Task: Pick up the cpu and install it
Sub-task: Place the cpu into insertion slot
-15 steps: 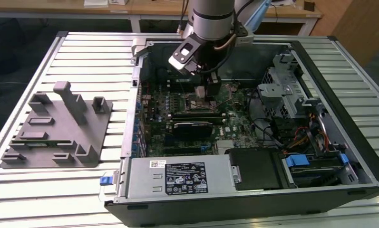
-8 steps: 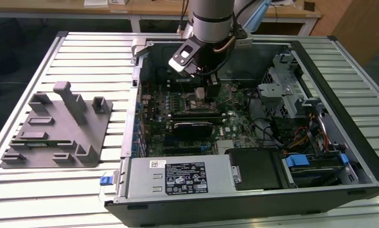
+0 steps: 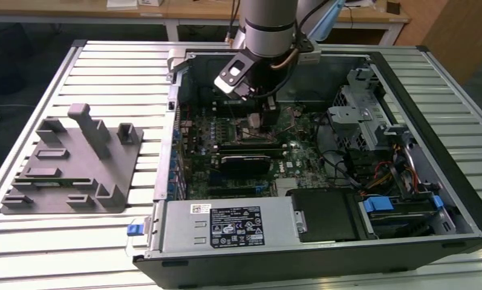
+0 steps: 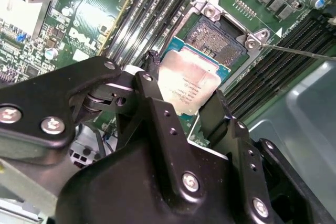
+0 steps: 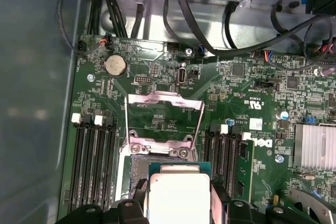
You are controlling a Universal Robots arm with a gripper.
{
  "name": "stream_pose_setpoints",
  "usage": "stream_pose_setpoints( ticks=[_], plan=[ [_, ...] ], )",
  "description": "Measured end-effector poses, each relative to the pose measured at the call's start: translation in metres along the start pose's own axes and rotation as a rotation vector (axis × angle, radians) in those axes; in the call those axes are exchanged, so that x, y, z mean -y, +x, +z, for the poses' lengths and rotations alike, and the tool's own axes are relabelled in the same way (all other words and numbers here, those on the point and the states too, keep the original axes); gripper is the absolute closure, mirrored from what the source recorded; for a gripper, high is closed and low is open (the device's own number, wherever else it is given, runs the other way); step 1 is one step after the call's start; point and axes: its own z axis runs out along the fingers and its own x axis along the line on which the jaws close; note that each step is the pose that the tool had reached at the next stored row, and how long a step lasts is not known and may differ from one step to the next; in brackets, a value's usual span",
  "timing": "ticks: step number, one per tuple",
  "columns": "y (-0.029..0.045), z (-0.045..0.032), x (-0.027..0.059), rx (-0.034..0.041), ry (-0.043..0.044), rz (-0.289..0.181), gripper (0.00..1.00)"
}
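The cpu (image 4: pixel 191 77) is a flat square chip with a silvery top and a thin green rim. My gripper (image 4: pixel 185 88) is shut on the cpu, one black finger (image 4: pixel 151 90) on each of two opposite edges. It hangs just over the near side of the open socket (image 4: pixel 219 39) on the motherboard, partly covering the bare contact field. In the first wrist view the cpu (image 5: pixel 178 182) sits in front of the socket's raised metal load plate (image 5: pixel 164 113). In the exterior view my gripper (image 3: pixel 255 116) reaches down into the open computer case (image 3: pixel 402 90).
Memory slots (image 5: pixel 93 156) flank the socket on both sides. Black cables (image 5: pixel 173 19) run along the case wall beyond the board. A grey plastic fixture tray (image 3: pixel 71 163) lies on the slatted table at the exterior view's left. The power supply (image 3: pixel 224 226) and drive bays (image 3: pixel 361 115) fill the case edges.
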Motion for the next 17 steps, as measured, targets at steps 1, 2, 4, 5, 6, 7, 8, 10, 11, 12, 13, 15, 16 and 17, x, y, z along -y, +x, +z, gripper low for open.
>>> stream_pose_setpoints(
  ticks=[1,2,4,5,6,7,8,10,11,12,13,15,16,17],
  plan=[
    [0.0001,0.0010,0.0000,0.0006,0.0002,0.005,0.45],
    [0.0006,0.0018,0.0001,0.0015,0.0003,0.010,0.45],
    [0.0020,0.0031,0.0000,0.0049,0.0008,0.016,0.45],
    [0.0029,0.0038,0.0000,0.0073,0.0010,0.018,0.45],
    [0.0039,0.0044,0.0000,0.0104,0.0012,0.020,0.45],
    [0.0050,0.0050,-0.0001,0.0142,0.0015,0.021,0.45],
    [0.0061,0.0058,-0.0001,0.0193,0.0020,0.022,0.45],
    [0.0079,0.0073,-0.0001,0.0285,0.0030,0.023,0.45],
    [0.0082,0.0081,-0.0001,0.0297,0.0032,0.023,0.45],
    [0.0083,0.0087,-0.0001,0.0298,0.0034,0.023,0.45],
    [0.0084,0.0094,-0.0001,0.0299,0.0035,0.023,0.45],
    [0.0084,0.0106,0.0002,0.0287,0.0035,0.023,0.45],
    [0.0084,0.0112,0.0004,0.0272,0.0034,0.023,0.45],
    [0.0084,0.0118,0.0007,0.0247,0.0034,0.023,0.45]
  ],
)
